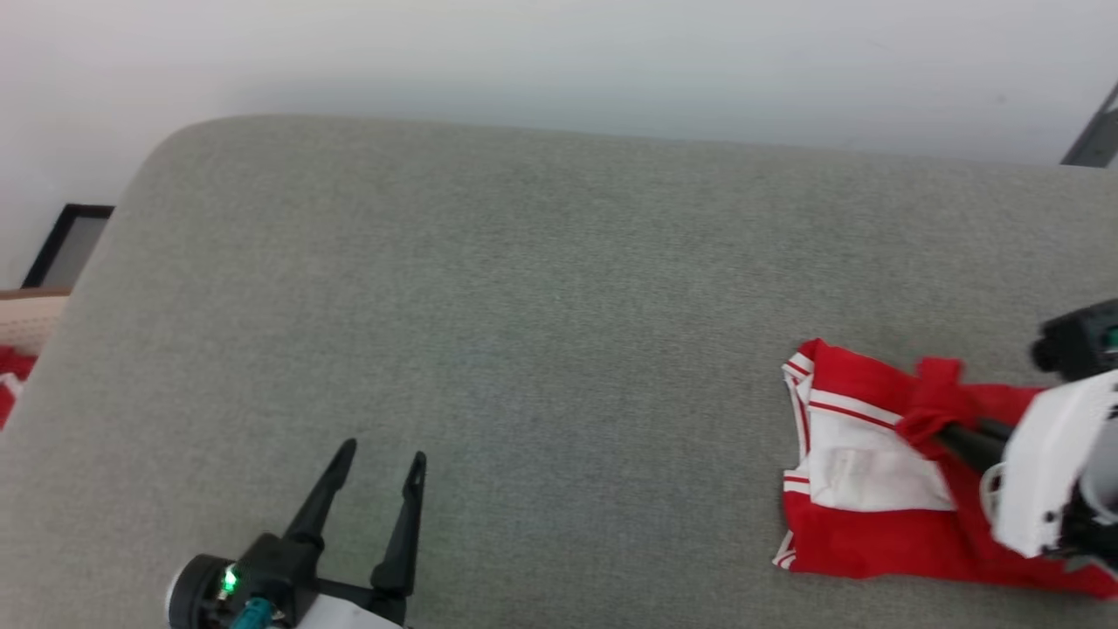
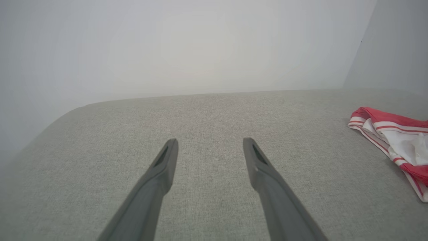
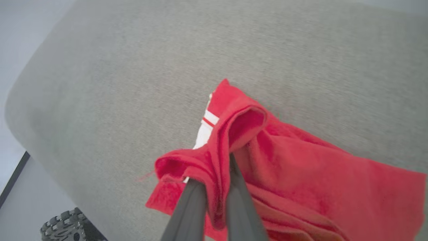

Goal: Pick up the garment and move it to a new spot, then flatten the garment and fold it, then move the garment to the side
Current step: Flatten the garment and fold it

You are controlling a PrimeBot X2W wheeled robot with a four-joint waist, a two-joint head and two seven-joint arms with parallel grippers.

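Head view first: what have you got?

My right gripper (image 1: 939, 432) is pinched shut on a raised fold of the jersey (image 1: 873, 489), which lies partly folded at the right end of the grey cloth-covered table (image 1: 524, 306). My left gripper (image 1: 384, 451) hovers at the near left, spread wide and empty, well apart from the cloth.

Left wrist view?

My fingers (image 2: 167, 160) are splayed over bare table. The jersey's striped trim (image 2: 384, 126) sits at the far right edge.

Right wrist view?

Both dark fingers stand close together with a thin red ridge of fabric clamped between them. The rest of the jersey drapes onto the table.

So how do you handle it well?

I judge this to be a small adjustment of the jersey where it lies. The pinch is narrow, so I would move it slowly, so the rest of the cloth doesn't drag or roll. Then I would lay the held end over the rest of the jersey and let go.
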